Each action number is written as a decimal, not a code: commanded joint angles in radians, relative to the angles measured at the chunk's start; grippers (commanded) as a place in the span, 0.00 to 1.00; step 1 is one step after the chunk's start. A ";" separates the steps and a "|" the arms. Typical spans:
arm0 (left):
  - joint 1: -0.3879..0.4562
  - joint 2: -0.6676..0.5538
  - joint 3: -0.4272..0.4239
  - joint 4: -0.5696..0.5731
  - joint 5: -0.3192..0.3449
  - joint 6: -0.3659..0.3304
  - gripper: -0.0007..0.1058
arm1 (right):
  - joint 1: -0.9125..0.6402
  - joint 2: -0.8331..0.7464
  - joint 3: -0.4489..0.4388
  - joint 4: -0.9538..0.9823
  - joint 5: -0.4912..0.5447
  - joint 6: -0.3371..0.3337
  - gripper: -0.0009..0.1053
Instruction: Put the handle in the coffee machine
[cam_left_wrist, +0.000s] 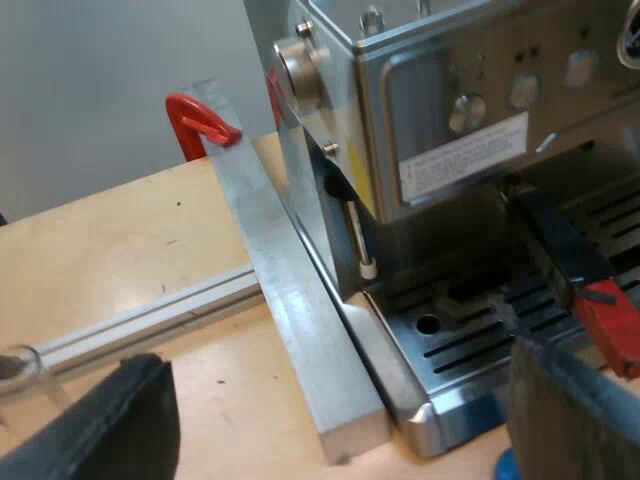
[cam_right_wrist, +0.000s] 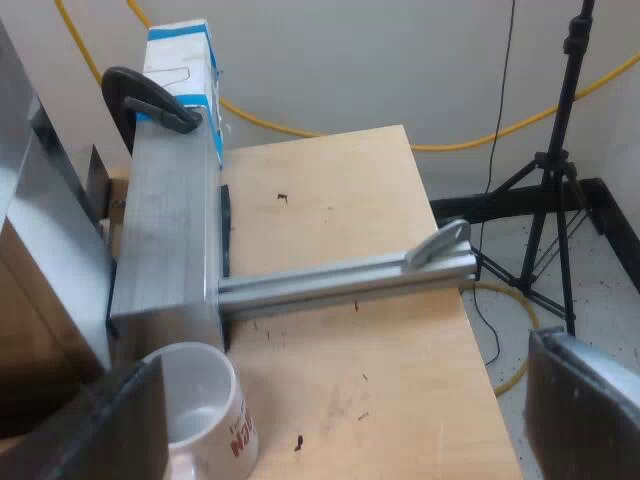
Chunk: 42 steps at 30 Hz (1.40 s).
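A: We log the left gripper (cam_left_wrist: 335, 405) with fingers spread and empty. The right gripper (cam_right_wrist: 340, 410) is likewise, a white mug (cam_right_wrist: 205, 405) beside one finger.
B: Handle?
A: Red-ended handle (cam_left_wrist: 585, 270) at the left gripper's two o'clock, over the drip tray (cam_left_wrist: 470, 345), reaching under the espresso machine (cam_left_wrist: 450, 120) front. We cannot tell if it is locked.

Wht wall (cam_right_wrist: 380, 60), wood table (cam_right_wrist: 340, 220), tripod (cam_right_wrist: 556, 165) (prob.).

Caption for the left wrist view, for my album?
Red-tipped handle at the espresso machine's front, above the drip tray.
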 joint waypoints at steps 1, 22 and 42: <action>-0.001 -0.052 0.045 -0.024 0.001 -0.058 0.66 | 0.001 -0.078 0.061 0.003 -0.008 -0.013 0.71; -0.001 -0.294 0.194 -0.096 0.032 -0.066 0.66 | 0.001 -0.523 0.397 0.021 0.037 -0.011 0.71; 0.071 -0.421 0.373 -0.051 -0.014 -0.066 0.66 | 0.001 -0.523 0.401 0.022 -0.011 -0.011 0.71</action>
